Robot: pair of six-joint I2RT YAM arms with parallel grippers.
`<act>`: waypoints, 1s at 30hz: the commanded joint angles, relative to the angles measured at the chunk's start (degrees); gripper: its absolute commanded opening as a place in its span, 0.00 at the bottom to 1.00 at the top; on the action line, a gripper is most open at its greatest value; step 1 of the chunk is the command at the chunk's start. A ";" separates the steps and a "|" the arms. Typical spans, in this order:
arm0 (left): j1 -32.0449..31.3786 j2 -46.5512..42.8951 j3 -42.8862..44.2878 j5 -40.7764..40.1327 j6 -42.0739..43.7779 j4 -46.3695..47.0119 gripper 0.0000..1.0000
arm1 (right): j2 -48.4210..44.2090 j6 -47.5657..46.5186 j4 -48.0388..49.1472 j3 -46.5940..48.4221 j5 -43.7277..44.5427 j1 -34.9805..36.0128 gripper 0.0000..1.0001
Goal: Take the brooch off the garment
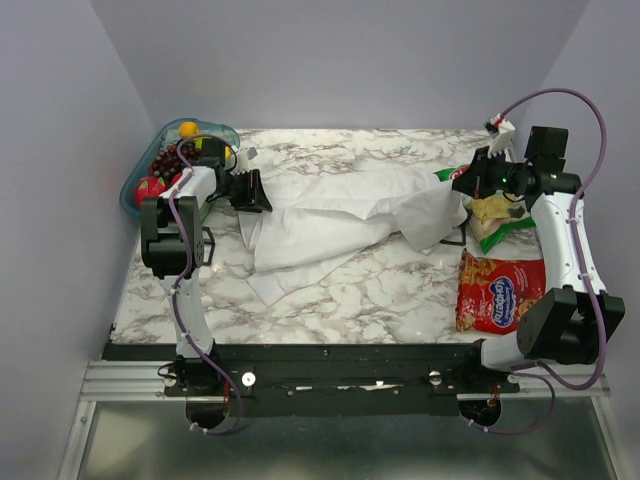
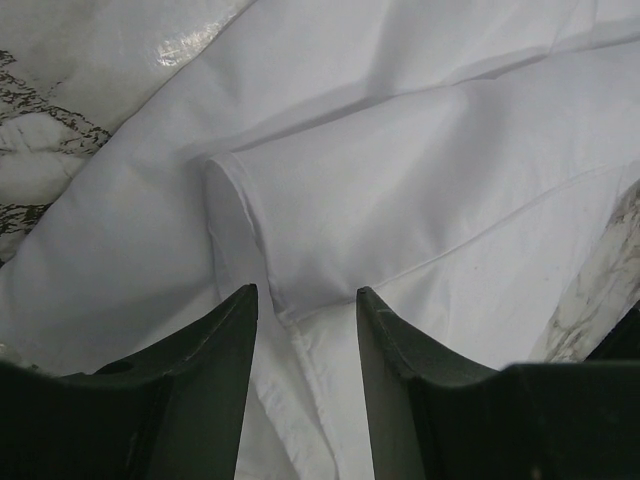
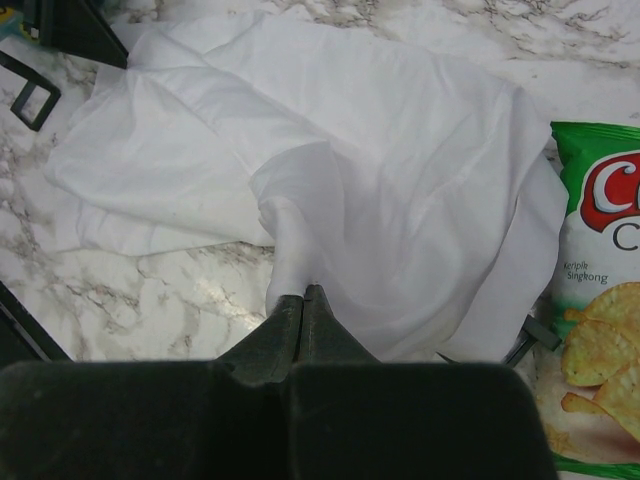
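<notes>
Pinching the shirt (image 3: 400,180), spread across the middle, the right gripper (image 3: 303,292) clamps its right end, probably for tension. The left gripper (image 2: 306,292) hovers, jaws apart, over the left side. No brooch shows.

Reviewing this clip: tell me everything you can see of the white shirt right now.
The garment is a large white shirt of thin, wrinkled cloth, lying crumpled and partly folded across the marble table. A stitched, folded hem or cuff lies between the open jaws of the left gripper. The right gripper is shut on a pinched-up ridge of the cloth. The shirt's edge on the right arm's side lies beside a green chip bag. No brooch shows in any view.
</notes>
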 commanded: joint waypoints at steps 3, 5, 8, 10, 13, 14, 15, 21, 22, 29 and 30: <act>-0.16 1.51 -0.08 1.58 -2.31 -0.48 0.56 | 0.78 0.93 1.25 1.27 -0.56 -0.22 0.01; -1.73 1.51 -0.34 2.01 -2.58 -0.91 0.55 | 0.78 0.93 1.34 1.35 -0.56 -0.22 0.01; -1.75 1.16 -1.22 3.07 -2.67 -0.83 0.47 | 0.78 0.84 1.43 1.27 -0.47 -0.22 0.01; -1.83 1.07 -1.66 4.04 -2.84 -0.57 0.42 | 0.60 0.84 1.61 0.92 -0.47 -0.22 0.01; -1.83 0.81 -1.75 5.36 -3.11 -0.39 0.29 | 0.51 1.10 1.78 0.56 -0.47 -0.22 0.01; -1.83 0.72 -1.84 5.27 -3.20 -0.39 0.18 | 0.51 1.19 1.78 0.48 -0.47 -0.22 0.01; -1.83 0.46 -1.93 4.84 -3.55 -0.56 0.14 | 0.43 1.19 1.78 0.39 -0.47 -0.22 0.01; -1.48 -0.68 0.78 3.69 -1.71 -3.37 0.00 | 0.86 2.51 2.57 0.91 -0.04 -0.22 0.01; -1.05 -1.12 1.93 3.78 -0.22 -4.33 0.00 | 1.13 3.03 3.01 1.26 0.31 -0.22 0.01; 4.83 -7.98 17.22 4.83 5.68 -11.64 0.00 | 9.11 7.86 5.30 18.02 2.42 -0.22 0.00; 5.54 -9.81 20.54 5.09 5.68 -11.38 0.00 | 10.34 9.26 5.65 24.32 2.60 -0.22 0.00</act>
